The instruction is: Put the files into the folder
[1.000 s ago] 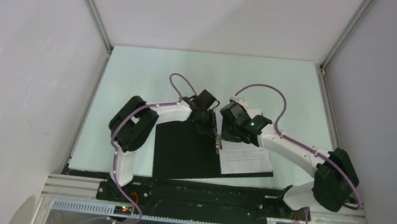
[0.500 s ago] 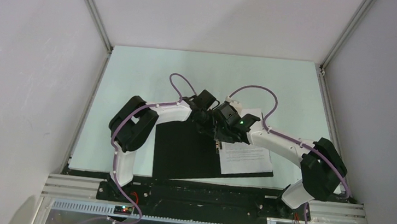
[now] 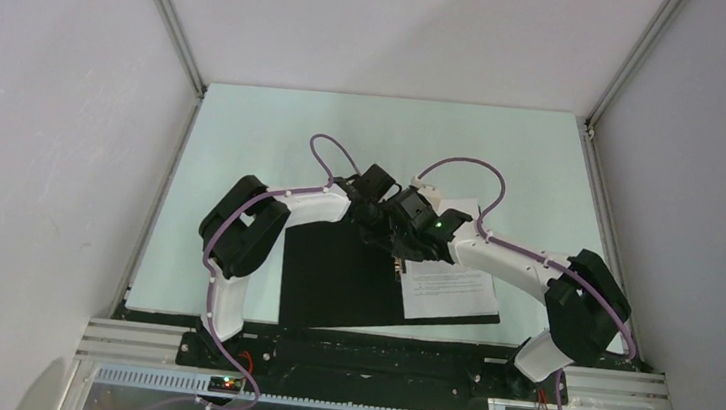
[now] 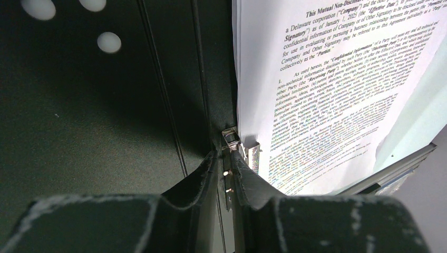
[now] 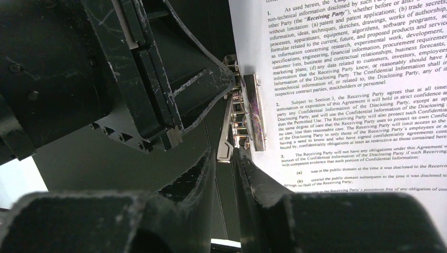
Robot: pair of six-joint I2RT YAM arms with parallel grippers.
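The folder (image 3: pixel 331 282) lies open on the table, black inside up; its red outside is hidden. The files (image 3: pixel 446 291) lie stacked on its right half, their left edge by the metal clip (image 3: pixel 398 264) at the spine. My left gripper (image 3: pixel 385 235) and right gripper (image 3: pixel 401 249) meet over that clip. In the left wrist view the left gripper (image 4: pixel 225 154) is shut on the clip's (image 4: pixel 230 138) upright metal part, beside the files (image 4: pixel 327 79). In the right wrist view the right gripper (image 5: pixel 225 154) is closing on the clip's lever (image 5: pixel 225 142), with the files (image 5: pixel 348 79) to its right.
The left gripper's black body (image 5: pixel 153 79) is close against the right gripper's left side. The pale green table (image 3: pixel 275 136) stretches beyond the folder, boxed by white walls (image 3: pixel 44 134) on the left, the right and the far side. The arm bases stand at the near edge.
My right arm has shifted a little left and its gripper has come lower over the clip, up against the left gripper. The left arm, the folder and the files have not moved.
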